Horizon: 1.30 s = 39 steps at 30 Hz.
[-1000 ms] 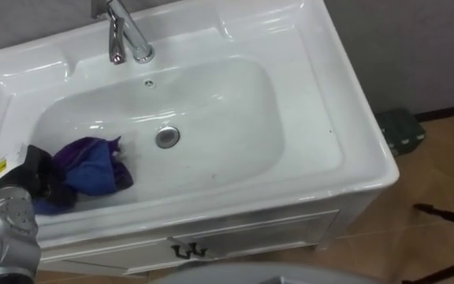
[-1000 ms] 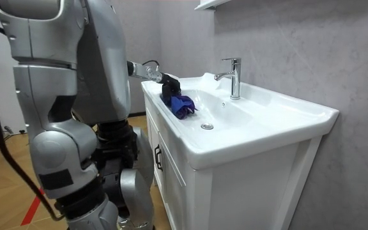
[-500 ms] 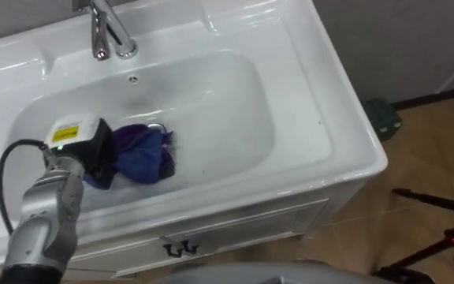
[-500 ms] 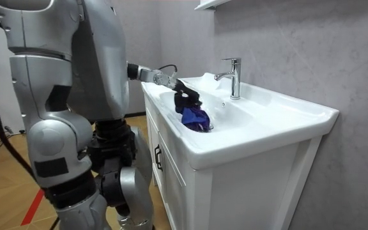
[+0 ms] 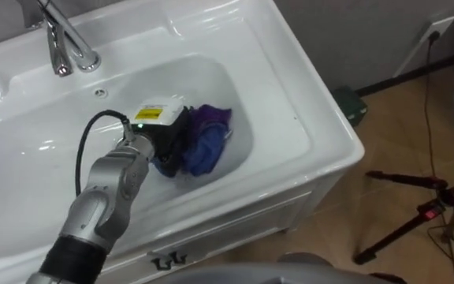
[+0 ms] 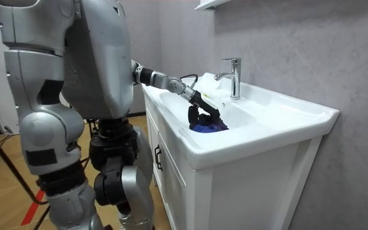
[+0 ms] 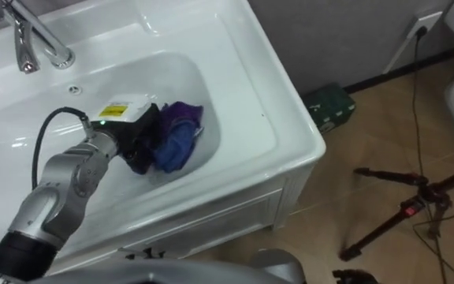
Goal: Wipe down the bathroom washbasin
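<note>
**Left hand on the cloth, right end of the bowl**

Look down through the eye views and you find the left hand (image 5: 164, 140) reaching into the white ceramic basin (image 5: 278, 99), with its dark fingers curled down onto the crumpled blue-and-purple cloth (image 5: 209, 146). The cloth lies on the bottom of the bowl towards its right end, bunched against the hand's far side and close to the right slope. The chrome tap (image 5: 63, 46) stands on the back rim, well to the left of the hand.

From above you also get the floor on the right of the basin. A dark green box (image 5: 351, 106) sits against the wall, and a dark tripod (image 5: 416, 213) stands farther out on the wooden floor (image 5: 400, 150).

The room view gives you what the head camera cannot. The robot stands upright at the front of the white cabinet (image 6: 177, 185) that carries the basin, its left arm stretched out across the front rim. There you see the hand from the side, arched like a claw over the cloth, fingertips pointing down into it.
</note>
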{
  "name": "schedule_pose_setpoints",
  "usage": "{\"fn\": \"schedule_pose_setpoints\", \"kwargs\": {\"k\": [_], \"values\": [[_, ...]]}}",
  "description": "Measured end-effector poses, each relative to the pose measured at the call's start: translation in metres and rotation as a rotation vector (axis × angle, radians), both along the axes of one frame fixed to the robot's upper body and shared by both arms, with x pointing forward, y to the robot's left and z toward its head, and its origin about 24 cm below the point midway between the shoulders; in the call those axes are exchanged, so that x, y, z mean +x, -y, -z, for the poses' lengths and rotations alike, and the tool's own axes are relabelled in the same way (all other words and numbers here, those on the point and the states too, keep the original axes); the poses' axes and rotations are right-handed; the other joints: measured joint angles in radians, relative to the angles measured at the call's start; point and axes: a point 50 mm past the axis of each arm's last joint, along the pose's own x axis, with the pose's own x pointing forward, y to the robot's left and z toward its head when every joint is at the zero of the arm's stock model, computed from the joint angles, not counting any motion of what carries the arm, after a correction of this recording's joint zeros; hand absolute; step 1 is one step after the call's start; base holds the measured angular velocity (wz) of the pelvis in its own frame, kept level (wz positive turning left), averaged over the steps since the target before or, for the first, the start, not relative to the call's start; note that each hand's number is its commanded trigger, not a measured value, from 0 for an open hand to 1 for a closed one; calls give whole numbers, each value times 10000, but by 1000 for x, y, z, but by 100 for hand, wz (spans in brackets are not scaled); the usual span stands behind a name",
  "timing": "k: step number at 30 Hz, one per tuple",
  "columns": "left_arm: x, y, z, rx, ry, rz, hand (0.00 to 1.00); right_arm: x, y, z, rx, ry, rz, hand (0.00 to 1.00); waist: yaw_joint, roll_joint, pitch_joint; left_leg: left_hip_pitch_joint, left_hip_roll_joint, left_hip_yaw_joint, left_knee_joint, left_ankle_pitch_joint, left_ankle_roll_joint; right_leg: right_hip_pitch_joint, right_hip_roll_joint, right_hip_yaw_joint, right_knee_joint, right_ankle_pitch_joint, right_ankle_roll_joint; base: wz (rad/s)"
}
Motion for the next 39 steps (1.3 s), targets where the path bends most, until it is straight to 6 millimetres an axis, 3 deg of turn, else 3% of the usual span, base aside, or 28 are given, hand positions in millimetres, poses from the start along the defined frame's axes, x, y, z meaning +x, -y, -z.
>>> {"fn": "schedule_pose_setpoints", "kwargs": {"k": [3, 10, 15, 24, 39], "values": [[0, 4, 1, 28, 28, 28, 100, 0, -7, 2, 6, 15, -53, 0, -34, -15, 9, 166, -22, 3, -213, -1, 2, 108, 7, 6, -85, 29, 48, 1], [7, 16, -3, 83, 431, 393, 100, 0, -15, 5, 180, -139, -531, 0, -486, -5, 22, 169, -67, 17, -188, -53, 90, 167, -49, 8, -137, 88, 199, 3], [17, 30, -12, 42, 940, 859, 100, -5, -15, 5, 152, -264, -508, 0, -517, 18, 36, 66, -43, 101, 21, -129, 207, 112, -78, 150, -133, 104, 321, -3], [19, 29, -12, -122, 1038, 761, 100, -9, -15, 6, 185, -528, -543, 0, -474, 33, 34, 120, -58, 266, 183, -192, 304, 127, -134, 389, -64, 111, 413, -7], [24, 18, -13, -821, 1675, -199, 100, -8, -22, 7, 93, -685, -562, 0, -463, 74, 6, 49, 11, 493, 270, -275, 334, -61, -127, 478, 125, 84, 395, -3]]}}
